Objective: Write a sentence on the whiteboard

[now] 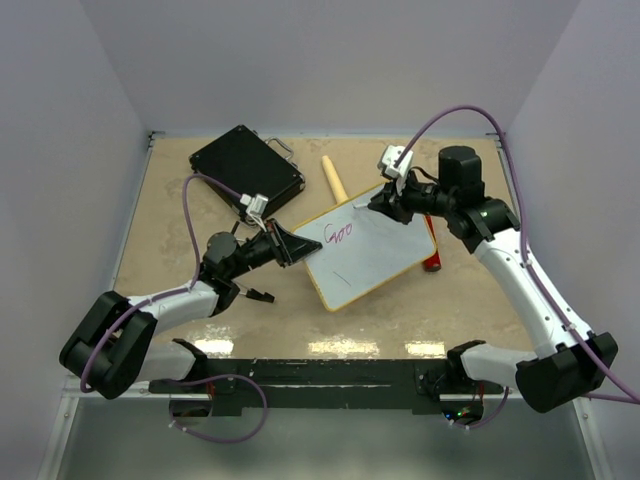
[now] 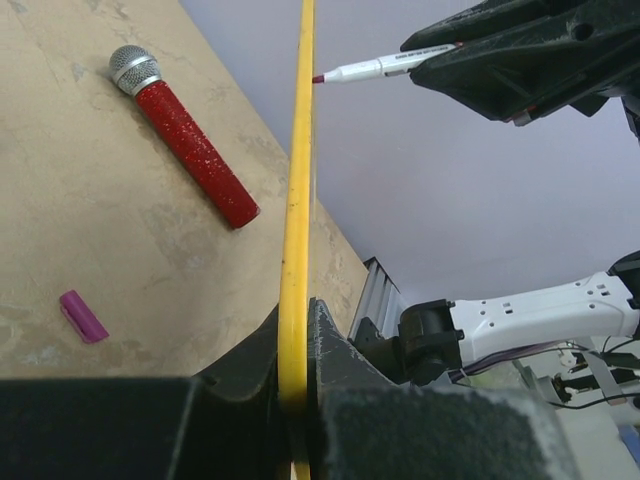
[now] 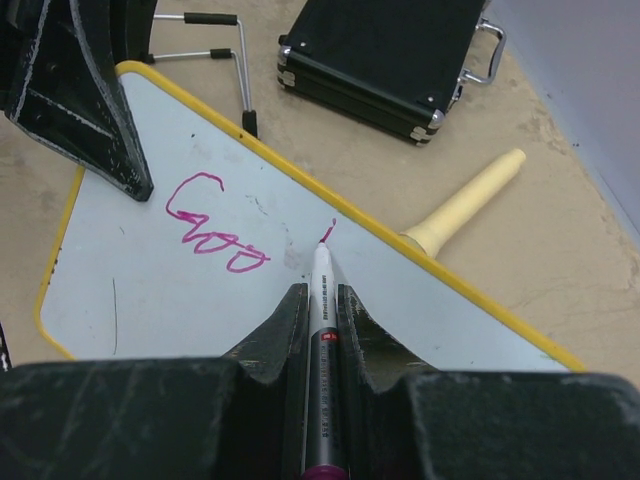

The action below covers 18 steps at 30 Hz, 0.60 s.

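Your left gripper (image 1: 298, 247) was pinched narrow on the left edge of the small white rectangular whiteboard with the thin yellow frame (image 1: 370, 255), which was held up over mid-table between the arms. Your right gripper (image 1: 386, 204) was closed around a slim white marker pen (image 3: 322, 275), its tip on the board at a short new stroke just past the magenta handwritten sentence (image 3: 213, 228), which read "Goo" so far. The next letter probably called for light, even pressure and a small loop beside the last "o". The yellow edge was near, so you likely needed to angle the line down-board to leave room.
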Tool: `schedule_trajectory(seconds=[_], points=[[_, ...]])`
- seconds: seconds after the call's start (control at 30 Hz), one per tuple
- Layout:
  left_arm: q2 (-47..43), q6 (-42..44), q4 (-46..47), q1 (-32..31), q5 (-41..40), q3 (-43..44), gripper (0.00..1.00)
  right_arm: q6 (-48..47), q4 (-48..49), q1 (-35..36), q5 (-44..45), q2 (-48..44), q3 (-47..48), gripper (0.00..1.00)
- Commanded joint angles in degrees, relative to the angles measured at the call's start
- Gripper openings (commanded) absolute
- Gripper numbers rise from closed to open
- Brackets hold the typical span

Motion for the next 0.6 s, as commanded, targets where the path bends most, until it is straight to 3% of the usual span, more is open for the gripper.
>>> schedule_trajectory(seconds=[0.0, 0.57], points=[[-1.1, -0.8, 10.5, 0.9, 0.4, 0.2, 0.00, -1.9, -1.3, -0.4, 0.1, -0.7, -1.1, 0.00], [-0.9, -1.3, 10.9, 1.8, 0.6, -0.1, 0.00, -3.0, -3.4, -0.3, -1.3, -0.3, -1.1, 0.00]])
